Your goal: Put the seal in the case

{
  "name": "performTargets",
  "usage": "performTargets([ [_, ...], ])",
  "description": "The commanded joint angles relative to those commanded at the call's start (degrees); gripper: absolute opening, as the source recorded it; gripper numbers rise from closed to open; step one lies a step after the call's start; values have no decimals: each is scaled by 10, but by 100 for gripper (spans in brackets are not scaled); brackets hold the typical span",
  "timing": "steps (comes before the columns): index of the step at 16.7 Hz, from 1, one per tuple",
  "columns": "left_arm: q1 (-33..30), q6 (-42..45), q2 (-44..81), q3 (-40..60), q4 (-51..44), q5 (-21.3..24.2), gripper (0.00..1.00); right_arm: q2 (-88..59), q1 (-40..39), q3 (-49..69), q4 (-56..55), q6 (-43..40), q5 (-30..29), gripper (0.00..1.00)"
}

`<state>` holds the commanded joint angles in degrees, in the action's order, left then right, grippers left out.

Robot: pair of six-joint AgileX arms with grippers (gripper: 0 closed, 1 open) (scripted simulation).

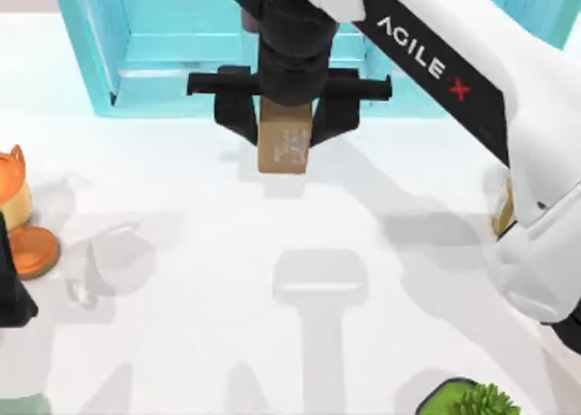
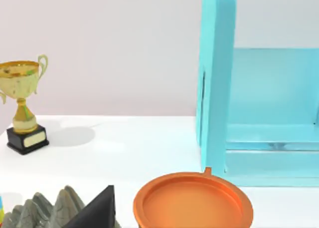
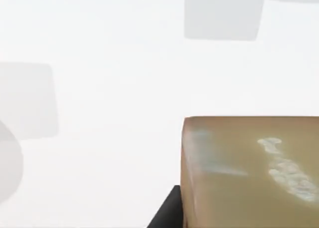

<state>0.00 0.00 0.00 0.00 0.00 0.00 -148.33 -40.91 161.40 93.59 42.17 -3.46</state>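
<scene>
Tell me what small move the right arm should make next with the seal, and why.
Probably carry it a little farther toward the case. The right gripper is shut on the seal, which hangs just in front of the case's open front, not yet inside a compartment. The left arm sits parked at the table's left edge.

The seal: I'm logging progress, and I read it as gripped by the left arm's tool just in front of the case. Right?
Not quite. The right tool grips the seal, as the top view shows. The rest holds: it is just in front of the case, not yet inside.
</scene>
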Motion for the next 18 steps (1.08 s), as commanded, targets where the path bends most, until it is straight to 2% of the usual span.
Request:
performTargets([
  [4, 0, 0, 0, 0, 0, 0, 100, 111, 153, -138, -79, -140, 17, 0],
  [11, 0, 0, 0, 0, 0, 0, 100, 350, 471, -516, -193, -429, 45, 0],
  [14, 0, 0, 0, 0, 0, 0, 100, 438, 552, -654, -211, -522, 52, 0],
  [18, 0, 0, 0, 0, 0, 0, 100, 513, 594, -758, -212, -592, 54, 0],
])
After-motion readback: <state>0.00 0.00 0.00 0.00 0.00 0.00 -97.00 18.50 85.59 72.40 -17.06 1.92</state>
